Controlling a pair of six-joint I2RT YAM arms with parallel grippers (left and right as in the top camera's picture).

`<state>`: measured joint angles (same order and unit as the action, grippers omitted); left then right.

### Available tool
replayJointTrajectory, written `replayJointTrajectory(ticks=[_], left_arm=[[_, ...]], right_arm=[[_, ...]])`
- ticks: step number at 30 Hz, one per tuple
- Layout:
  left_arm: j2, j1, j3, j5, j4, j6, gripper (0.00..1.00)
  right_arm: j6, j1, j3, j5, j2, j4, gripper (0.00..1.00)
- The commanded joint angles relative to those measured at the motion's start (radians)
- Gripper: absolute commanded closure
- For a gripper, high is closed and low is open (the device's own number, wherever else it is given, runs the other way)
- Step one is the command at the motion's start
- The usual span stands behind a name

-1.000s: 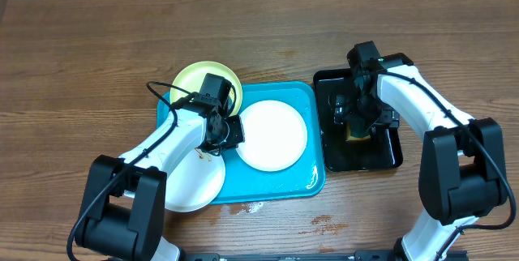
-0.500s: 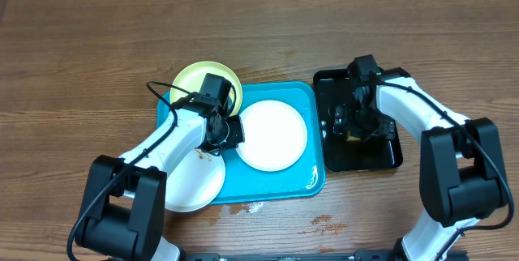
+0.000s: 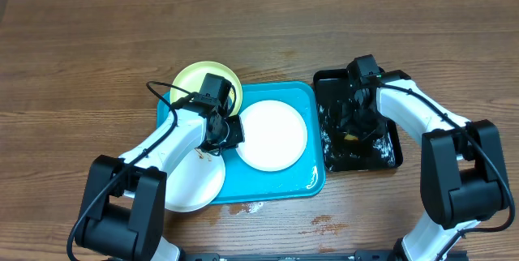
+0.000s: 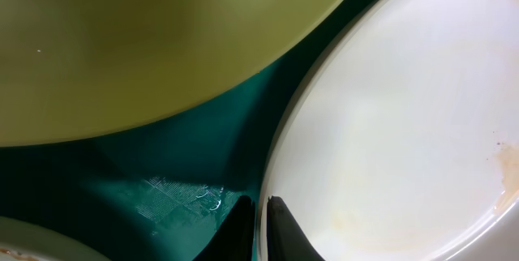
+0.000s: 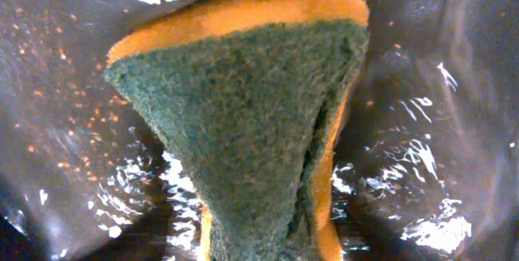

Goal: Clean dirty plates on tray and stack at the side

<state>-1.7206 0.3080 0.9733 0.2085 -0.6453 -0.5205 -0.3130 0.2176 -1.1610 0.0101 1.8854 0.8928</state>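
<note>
At tray [image 3: 280, 186] left, L pincer [image 4: 258, 204] clenched on white plate [image 4: 389, 131] rim — R pincer [image 3: 354, 123] squeezing sponge [image 5: 243, 115].

On your wooden table [image 3: 97, 42] sit the tray [image 3: 276, 183], a black tray [image 3: 389, 157] beside it, and a green plate [image 3: 188, 83] and a white plate [image 3: 193, 190] overlapping its left rim.

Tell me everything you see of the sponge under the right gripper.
The sponge has orange foam backing a dark green scouring face. It is folded into a wedge, wide at the far end, narrowing toward the camera. It sits over the wet, glossy black tray, under the right gripper; no fingers show.
</note>
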Motion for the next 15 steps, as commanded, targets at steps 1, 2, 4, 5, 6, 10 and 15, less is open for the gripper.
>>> replayJointTrajectory(ticks=[1,2,4,5,6,10,15], left_arm=[[0.0,0.001,0.013,-0.01,0.003,0.02,0.89],[0.0,0.001,0.013,-0.01,0.003,0.021,0.89],[0.0,0.001,0.013,-0.009,0.003,0.024,0.89],[0.0,0.001,0.013,-0.009,0.002,0.024,0.89],[0.0,0.001,0.013,-0.009,0.002,0.024,0.89],[0.0,0.001,0.013,-0.009,0.003,0.024,0.89],[0.0,0.001,0.013,-0.009,0.003,0.024,0.88]], right_arm=[[-0.001,-0.003,0.02,-0.005,-0.006,0.011,0.22],[-0.001,-0.003,0.021,-0.005,-0.006,0.018,0.22],[-0.002,-0.002,0.021,-0.005,-0.006,0.037,0.24],[-0.005,-0.001,0.022,-0.005,-0.006,0.045,0.24],[-0.005,-0.001,0.022,-0.006,-0.006,0.054,0.24],[-0.005,-0.001,0.022,-0.006,-0.006,0.08,0.45],[-0.005,-0.001,0.022,-0.005,-0.006,0.064,0.96]])
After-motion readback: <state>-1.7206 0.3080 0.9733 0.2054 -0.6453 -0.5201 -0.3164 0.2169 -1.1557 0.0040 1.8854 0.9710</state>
